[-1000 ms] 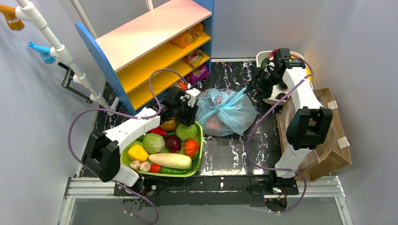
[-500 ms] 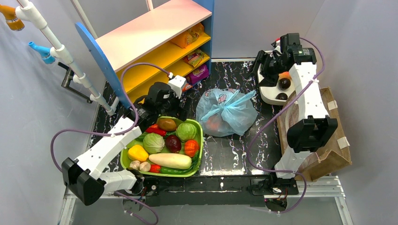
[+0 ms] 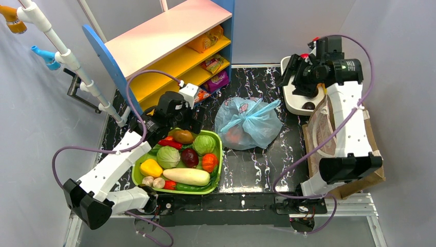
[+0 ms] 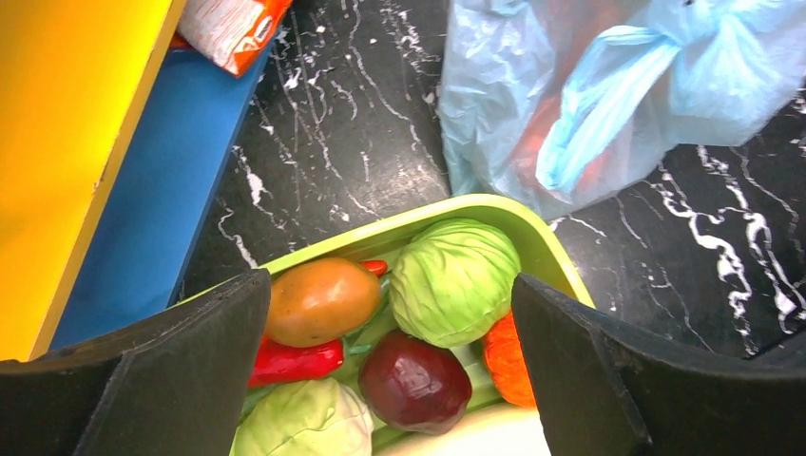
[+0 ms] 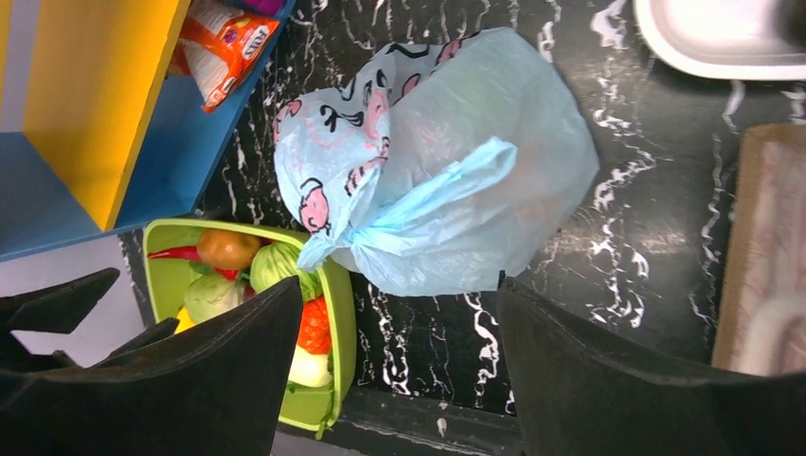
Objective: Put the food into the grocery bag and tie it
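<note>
Thin, crinkly, translucent light-blue plastic grocery bag (image 3: 248, 123) on the black marbled table (image 3: 247, 167), knotted at the handles, with a round orange fruit (image 3: 234, 135) showing through its near side. Left tool (image 4: 388, 283) spread wide, grasping nothing, over the far corner of the lime-green plastic tray (image 4: 475, 202), bag just to its right. Right tool (image 5: 399, 285) likewise released and bare, well apart toward the far right. Knot's loose tail slanting toward that side. Nearer: left arm. Judged: tying done, only backing off remaining.

Marbled table (image 3: 247, 172) bears grocery bag (image 3: 249, 123), green tray (image 3: 220, 154), paper bag (image 3: 360, 187).
</note>
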Robot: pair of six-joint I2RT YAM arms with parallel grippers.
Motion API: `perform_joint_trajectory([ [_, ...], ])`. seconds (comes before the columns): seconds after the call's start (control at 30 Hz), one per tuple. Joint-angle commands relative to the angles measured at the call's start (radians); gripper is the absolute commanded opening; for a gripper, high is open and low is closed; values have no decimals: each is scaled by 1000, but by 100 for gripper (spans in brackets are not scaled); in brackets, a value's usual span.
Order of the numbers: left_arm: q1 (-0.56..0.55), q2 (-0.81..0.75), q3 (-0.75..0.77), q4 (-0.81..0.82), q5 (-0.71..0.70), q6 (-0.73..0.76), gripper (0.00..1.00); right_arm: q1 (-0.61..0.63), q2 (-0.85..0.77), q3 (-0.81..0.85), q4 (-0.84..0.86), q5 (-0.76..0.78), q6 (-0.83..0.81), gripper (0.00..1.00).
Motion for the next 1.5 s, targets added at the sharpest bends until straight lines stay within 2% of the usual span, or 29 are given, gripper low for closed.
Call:
perform_joint_trajectory([
  [0.0,2,-59,14,28,97,9,98,2,-92,-10,-55,153,-19,81],
  [0.13,1,-47,19,53,180,-7,98,2,-126,4,-120,391,-11,82],
  [0.23,0,-39,28,69,223,-35,98,1,-150,-19,-145,563,-24,86],
  [0.37,-2,-20,54,68,194,-70,98,-10,-187,-72,-170,808,-33,94],
  [0.47,-2,-15,75,66,180,-79,98,-40,-233,-151,-136,941,-51,95],
  [0.63,-1,-10,79,64,200,-81,98,-120,-285,-282,-107,947,-33,95],
  [0.93,-1,-22,60,54,219,-83,98,-147,-366,-520,-37,727,-5,86],
  [1.0,-1,-20,61,54,222,-84,98,-147,-383,-563,-13,692,-9,79],
  [1.03,-2,-17,62,54,227,-86,98,-148,-389,-577,-10,676,-12,72],
  [1.2,-3,-3,63,59,242,-102,98,-147,-409,-607,10,579,-22,25],
  [1.27,-4,4,66,60,249,-109,98,-148,-417,-606,21,540,-22,12],
  [1.33,-4,10,71,60,253,-114,98,-147,-419,-595,21,512,-22,1],
  [1.47,-6,25,87,61,257,-115,98,-147,-419,-553,16,465,-21,1],
])
